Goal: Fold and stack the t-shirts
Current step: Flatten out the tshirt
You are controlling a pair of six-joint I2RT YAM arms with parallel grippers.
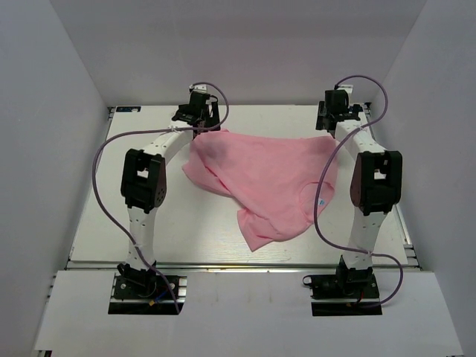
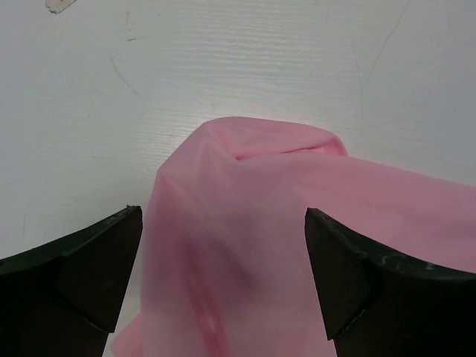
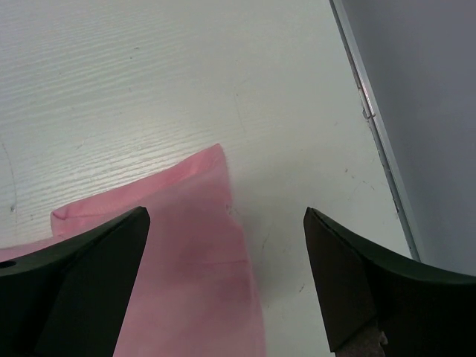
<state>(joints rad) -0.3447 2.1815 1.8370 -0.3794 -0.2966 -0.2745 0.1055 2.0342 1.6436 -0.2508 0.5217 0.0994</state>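
Plain light-pink, thin-fabric short-sleeved t-shirt [image 1: 260, 175] lies unfolded and rumpled on the flat white table [image 1: 119, 230], mid-table toward the far side. A bunched flap points near, collar toward the right. Its far edge spans between both arms. Left gripper [image 2: 222, 216] at far-left shirt corner: jaws wide apart, cloth below the gap, not pinched. Right gripper [image 3: 224, 213] at far-right corner: jaws apart, holding nothing.

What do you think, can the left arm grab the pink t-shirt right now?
Probably yes. The left gripper is open just above a bunched corner of the pink t-shirt, and nothing lies between them.
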